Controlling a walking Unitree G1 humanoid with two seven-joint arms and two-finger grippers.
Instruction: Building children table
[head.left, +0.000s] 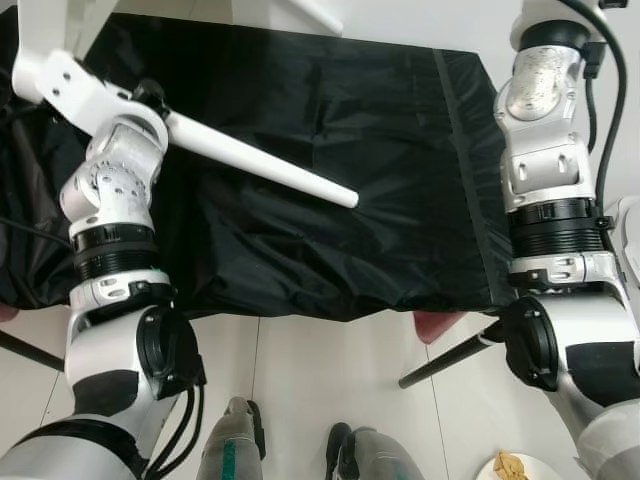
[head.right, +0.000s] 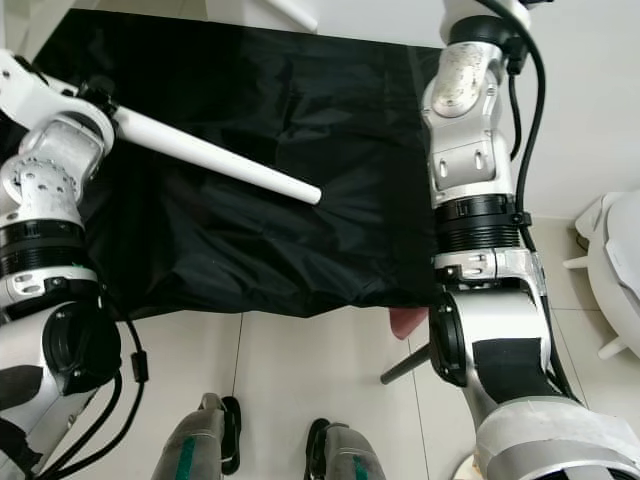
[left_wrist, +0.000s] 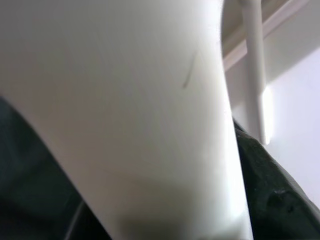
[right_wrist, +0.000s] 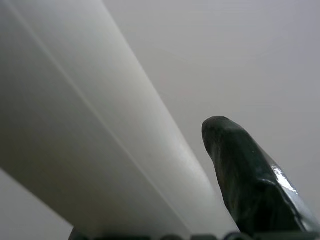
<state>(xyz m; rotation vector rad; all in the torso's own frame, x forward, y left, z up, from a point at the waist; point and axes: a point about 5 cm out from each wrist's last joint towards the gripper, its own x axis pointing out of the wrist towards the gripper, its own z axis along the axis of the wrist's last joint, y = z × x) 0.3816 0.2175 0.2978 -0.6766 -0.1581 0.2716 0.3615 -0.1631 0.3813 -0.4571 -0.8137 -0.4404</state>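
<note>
- Left hand: its fingers are partly in sight in the head views, and the left arm (head.left: 110, 190) reaches up to the white table frame (head.left: 55, 80) at the far left. The left wrist view is pressed close against a broad white surface (left_wrist: 125, 115), so whether that hand is wide, narrow or gripping cannot be told.
- From just beside that wrist a white table leg (head.left: 262, 163) runs out, slanting toward the middle, its rounded free end over the black cloth (head.left: 330, 250).
- The left wrist view also catches a second slim white leg (left_wrist: 255, 75) standing beyond, with dark cloth under it.
- Right hand: one black finger (right_wrist: 250, 175) sits just beside a long white part (right_wrist: 90, 145) in the right wrist view; touching or apart cannot be told, nor how wide the hand is.
- The right arm (head.right: 470, 160) rises along the cloth's right edge.
- The cloth drapes a low surface; below it pale floor tiles (head.left: 300, 380), the robot's feet (head.left: 235, 440) and a thin black rod (head.left: 450, 365) by the right arm.
</note>
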